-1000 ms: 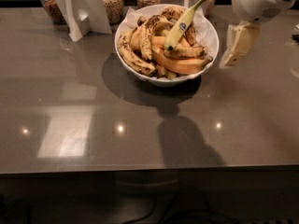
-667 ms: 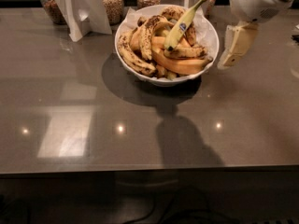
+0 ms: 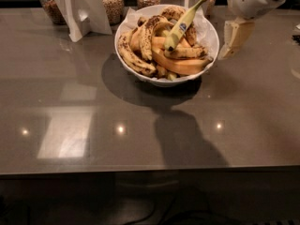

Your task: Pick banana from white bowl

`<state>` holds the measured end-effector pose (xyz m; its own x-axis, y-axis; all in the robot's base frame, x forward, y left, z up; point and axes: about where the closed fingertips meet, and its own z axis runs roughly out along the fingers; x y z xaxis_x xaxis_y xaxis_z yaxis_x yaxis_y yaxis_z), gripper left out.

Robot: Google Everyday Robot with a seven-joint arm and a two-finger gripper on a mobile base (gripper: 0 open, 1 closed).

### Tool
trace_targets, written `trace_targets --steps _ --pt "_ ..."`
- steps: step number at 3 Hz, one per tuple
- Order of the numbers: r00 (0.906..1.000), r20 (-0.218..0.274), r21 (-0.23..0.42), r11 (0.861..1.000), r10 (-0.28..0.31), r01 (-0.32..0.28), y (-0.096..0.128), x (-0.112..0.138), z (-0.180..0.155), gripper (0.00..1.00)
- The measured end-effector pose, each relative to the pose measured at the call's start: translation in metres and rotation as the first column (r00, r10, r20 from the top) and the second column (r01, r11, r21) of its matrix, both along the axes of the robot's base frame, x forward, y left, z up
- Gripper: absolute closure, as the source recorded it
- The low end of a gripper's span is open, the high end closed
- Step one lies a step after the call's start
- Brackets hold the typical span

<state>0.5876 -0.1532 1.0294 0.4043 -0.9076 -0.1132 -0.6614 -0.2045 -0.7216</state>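
Note:
The white bowl [image 3: 140,71] stands at the back middle of the grey table, piled with bananas. The greenish-yellow banana [image 3: 180,26] with a blue sticker lies on top of the pile, tilted, its green stem pointing up to the right past the rim. Brown-spotted bananas [image 3: 133,55] and a plump orange-yellow one [image 3: 180,65] lie under it. My gripper [image 3: 233,39] hangs just right of the bowl, outside the rim, higher than the pile and apart from the banana. The arm reaches in from the top right.
Glass jars of grain [image 3: 112,3] and a white folded stand [image 3: 82,11] are behind the bowl at the left. The table's front edge [image 3: 150,172] runs across the lower part of the view.

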Motion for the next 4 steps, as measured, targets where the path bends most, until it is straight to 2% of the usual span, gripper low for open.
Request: trace_targets --steps 1,2,3,4 --pt "0.9881 0.070 -0.077 0.988 0.137 -0.132 0.004 0.030 0.001 0.00" --pt "0.9600 0.091 -0.174 0.953 0.265 -0.246 0.002 0.053 -0.002 0.19" --pt "0.9377 0.084 -0.225 0.923 0.337 -0.312 0.000 0.067 -0.010 0.42" --pt "0.9234 0.063 -0.241 0.904 0.379 -0.354 0.001 0.074 -0.023 0.49"
